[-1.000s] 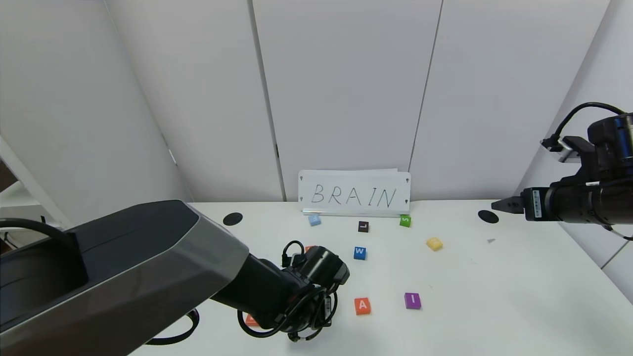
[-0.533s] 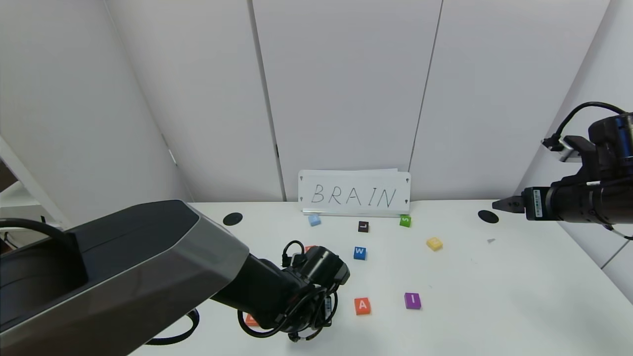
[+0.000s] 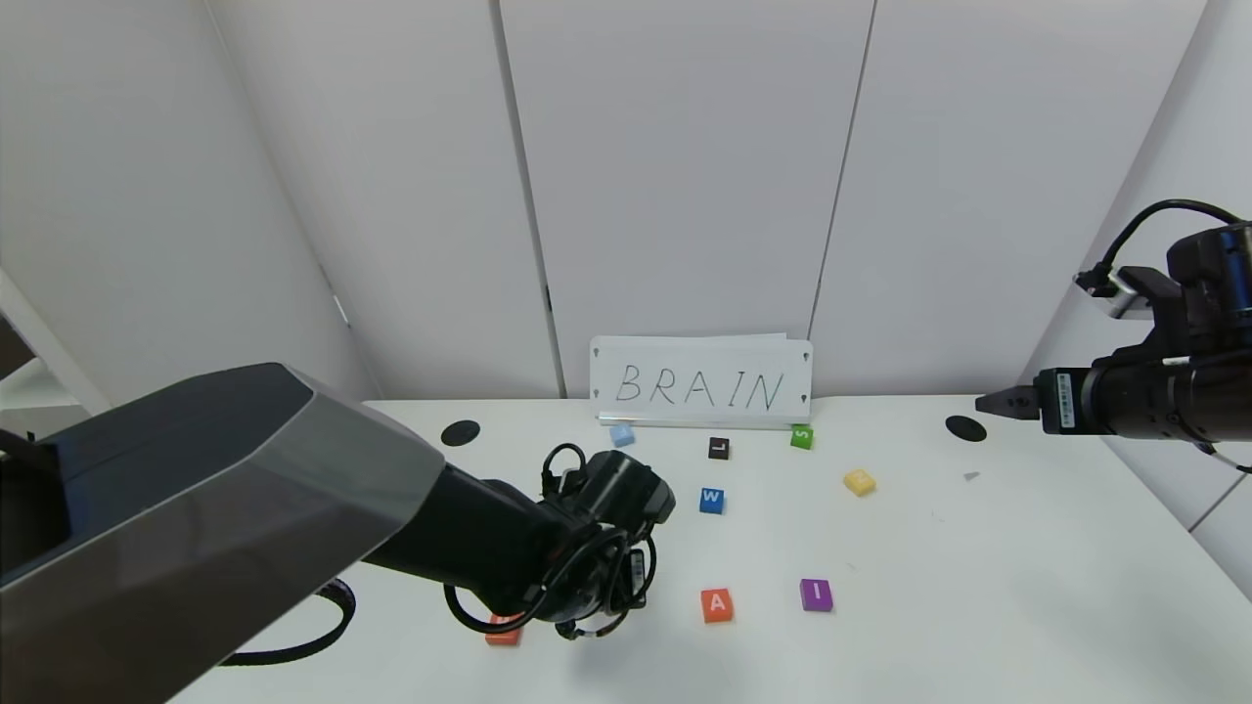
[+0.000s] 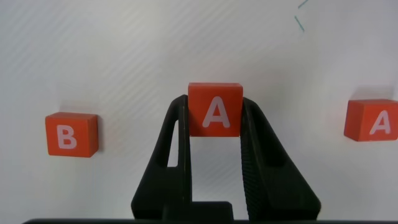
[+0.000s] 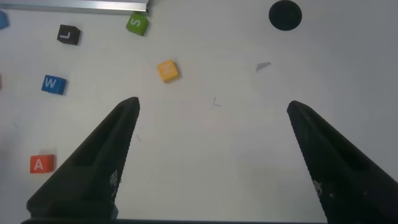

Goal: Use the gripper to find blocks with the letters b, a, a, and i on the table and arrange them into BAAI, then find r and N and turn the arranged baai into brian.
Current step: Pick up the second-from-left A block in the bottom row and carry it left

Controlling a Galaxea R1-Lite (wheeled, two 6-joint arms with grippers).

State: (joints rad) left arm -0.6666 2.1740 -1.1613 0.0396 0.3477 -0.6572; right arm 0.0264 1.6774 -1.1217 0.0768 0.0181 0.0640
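Left gripper (image 4: 214, 124), centre of the left wrist view: jaws clamped on an A block (image 4: 215, 109), with B (image 4: 71, 134) at left and the second A (image 4: 372, 119) at right. Carry it away from between them. Right gripper (image 5: 211, 109) hovers, jaws apart.

Even, bright overhead lighting fills my workspace; the white table (image 3: 978, 587) returns it diffusely, with no hard glare. Shadows are soft and short: a faint grey patch lies beneath my left arm near the front edge, and in the left wrist view each orange-red tile, such as the B tile (image 4: 71, 134), casts a thin dim fringe. The head view bends straight wall seams outward toward its edges. My left gripper (image 4: 215, 118) appears sharp at its fingers but darkens to a featureless silhouette near the lens, as do my right gripper's fingers (image 5: 99, 162).
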